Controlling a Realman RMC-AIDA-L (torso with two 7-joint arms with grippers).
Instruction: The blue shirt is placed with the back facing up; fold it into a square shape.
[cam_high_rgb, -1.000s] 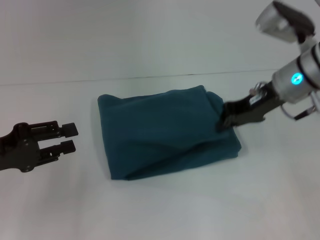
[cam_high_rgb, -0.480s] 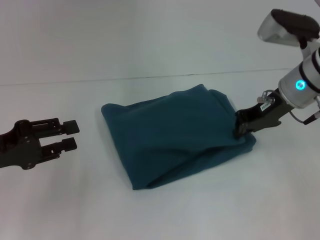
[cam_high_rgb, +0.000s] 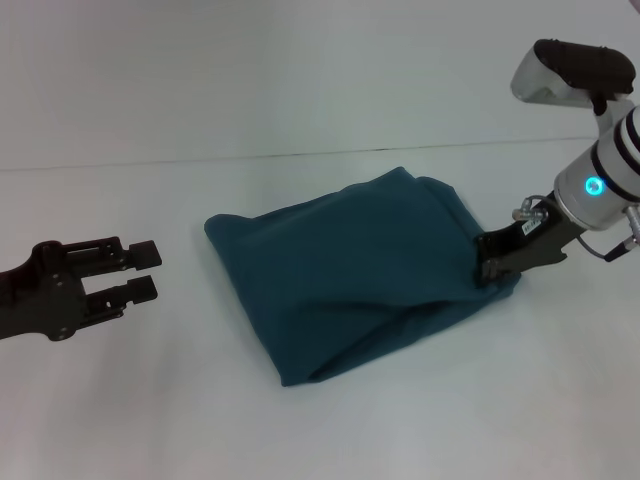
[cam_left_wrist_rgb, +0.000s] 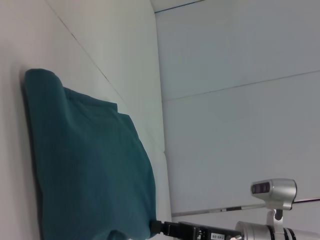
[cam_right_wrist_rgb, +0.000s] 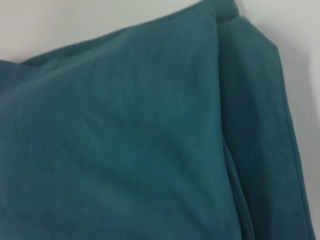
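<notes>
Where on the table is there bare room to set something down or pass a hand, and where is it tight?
Free: the strip between the left gripper and the blue shirt, the table in front of the shirt, and the band behind it up to the back edge. Crowded: the shirt's right edge, where the right gripper meets the cloth.

Plain dark teal-blue shirt (cam_high_rgb: 350, 275) on a white tabletop (cam_high_rgb: 150, 400); black left gripper (cam_high_rgb: 145, 271), black right gripper (cam_high_rgb: 486, 262)

Head overview; 2 wrist close-ups, shared shirt (cam_high_rgb: 350, 270).
</notes>
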